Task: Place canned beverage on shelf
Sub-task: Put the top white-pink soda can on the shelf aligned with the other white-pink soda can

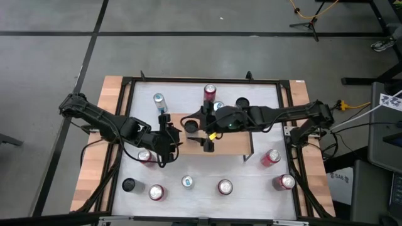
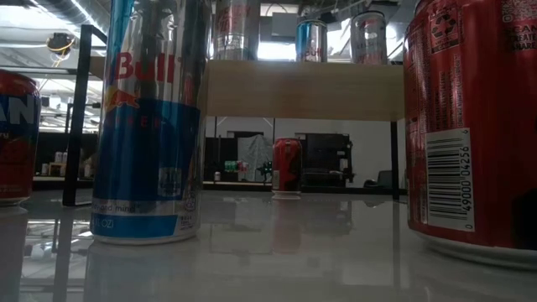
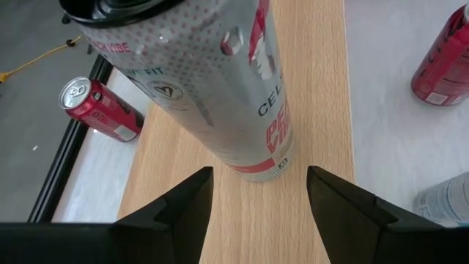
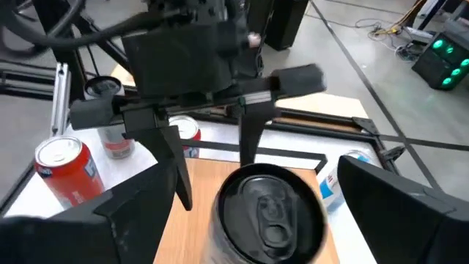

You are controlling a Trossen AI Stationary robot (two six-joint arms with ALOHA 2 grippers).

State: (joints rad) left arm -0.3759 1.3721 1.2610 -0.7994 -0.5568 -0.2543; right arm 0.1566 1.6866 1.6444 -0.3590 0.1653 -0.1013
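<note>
Cans (image 1: 225,186) around the shelf (image 1: 232,143)

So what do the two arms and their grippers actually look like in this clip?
Both arms are black, jointed, with dark cables trailing from their bases. The left gripper has a boxy black body, a crossbar rail and two slim flat fingers. The right gripper shows a green light and yellow marking near its wrist; its fingers are broad, matte black wedges.

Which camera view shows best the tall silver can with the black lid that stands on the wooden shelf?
The left wrist view: the silver can fills it, showing its printed side and its base upright on the shelf. The right wrist view shows mainly its black lid, and the high view only a small dark lid. In the low view I cannot identify it.
</note>
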